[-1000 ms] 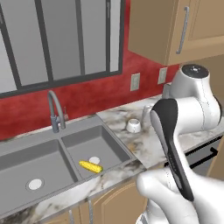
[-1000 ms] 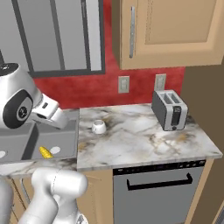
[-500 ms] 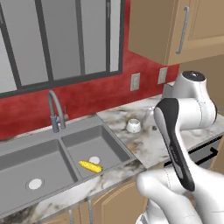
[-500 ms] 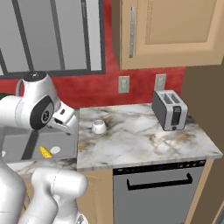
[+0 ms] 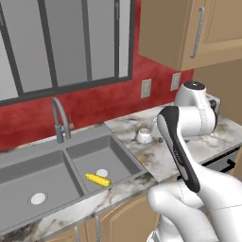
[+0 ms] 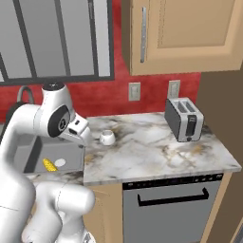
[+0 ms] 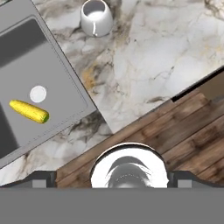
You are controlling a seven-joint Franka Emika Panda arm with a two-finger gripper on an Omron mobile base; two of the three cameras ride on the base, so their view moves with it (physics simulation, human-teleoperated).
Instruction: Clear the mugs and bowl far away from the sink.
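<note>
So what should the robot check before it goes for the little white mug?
1. White mug stands upright on the marble counter, with bare counter around it: ok.
2. Mug is far away from the sink: not ok, it sits just past the sink's edge.
3. Pincer open and holding nothing: ok.
4. Hand is above the mug: not ok, the mug sits at the top of the hand view, off to one side.
5. Room to set it down near the toaster: ok, the counter beside it is bare.
6. Corn cob in the basin is out of the way: ok.
</note>
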